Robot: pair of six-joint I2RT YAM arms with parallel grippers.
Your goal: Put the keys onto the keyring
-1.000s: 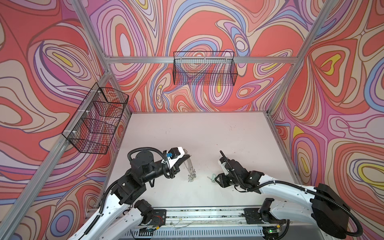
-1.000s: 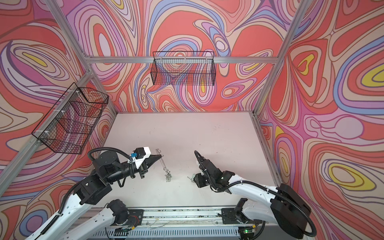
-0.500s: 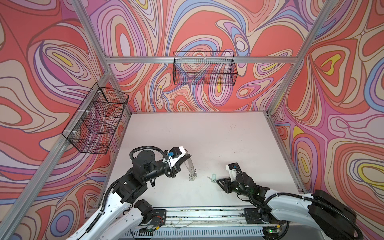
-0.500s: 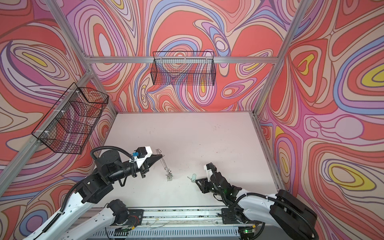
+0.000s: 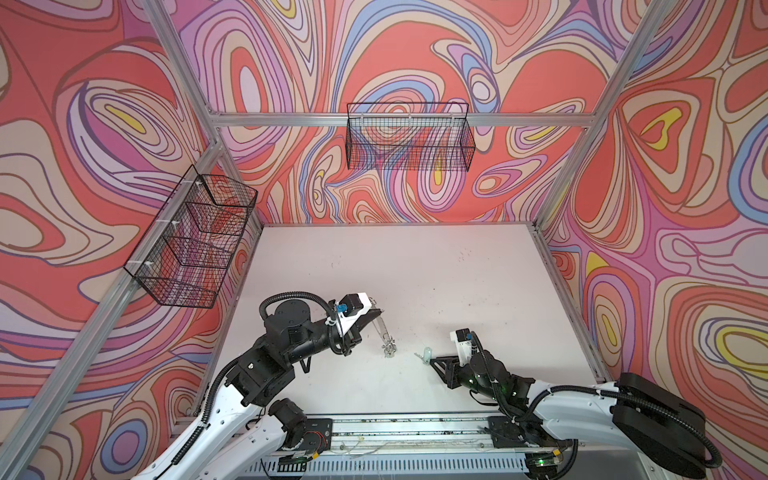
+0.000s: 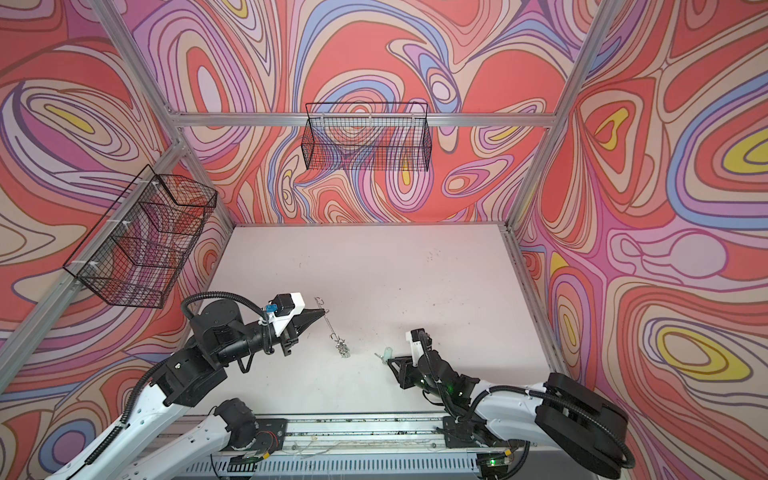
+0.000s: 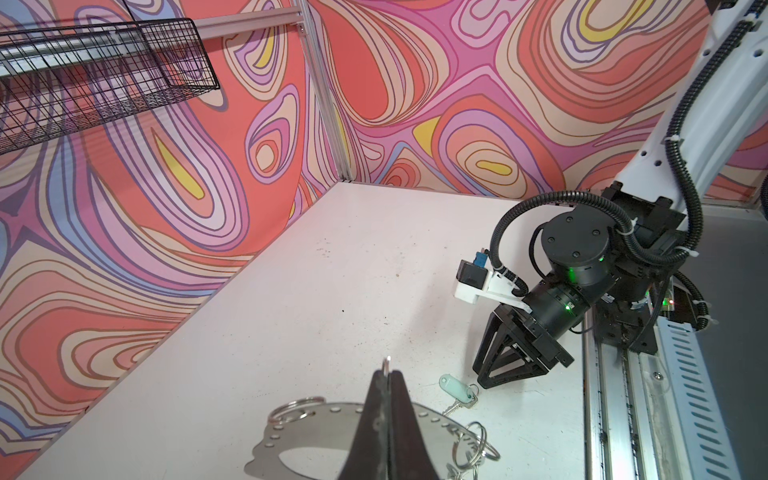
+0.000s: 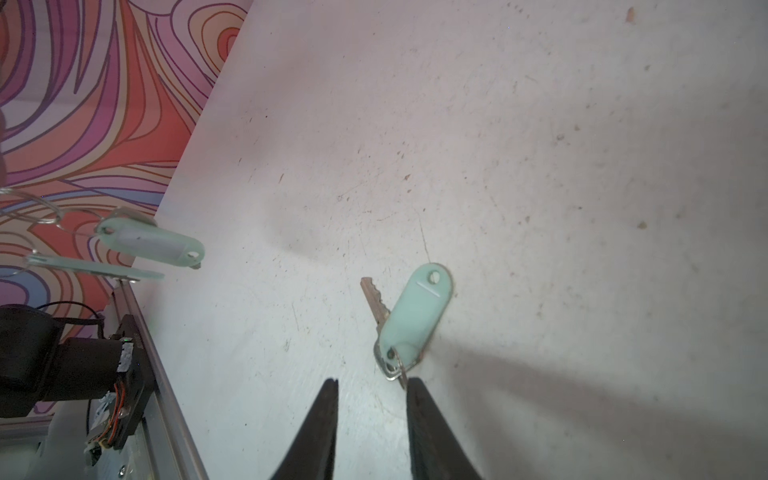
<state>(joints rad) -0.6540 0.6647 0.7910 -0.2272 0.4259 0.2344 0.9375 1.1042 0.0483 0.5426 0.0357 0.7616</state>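
Note:
My left gripper (image 5: 376, 311) (image 6: 322, 311) is shut on a small wire loop at the rim of the keyring (image 5: 383, 330) (image 6: 331, 326), a flat shiny metal band that hangs tilted above the table. The left wrist view shows the band (image 7: 307, 428) under the closed left gripper (image 7: 388, 374). Keys with mint tags (image 8: 153, 243) dangle from its lower end (image 5: 389, 351). One more key with a mint tag (image 8: 417, 316) (image 5: 424, 355) (image 6: 386, 354) lies loose on the table. My right gripper (image 8: 372, 384) (image 5: 434, 362) is open and low just to the right of it, with one fingertip touching the key's small ring.
A black wire basket (image 5: 409, 137) hangs on the back wall and another (image 5: 195, 241) on the left wall. An aluminium rail (image 5: 415, 428) runs along the table's front edge below both arm bases. Frame posts stand at the corners.
My right gripper has stayed low and in nearly the same place, its jaws narrowing a little. The loose key stays on the table. The left gripper and keyring have barely moved.

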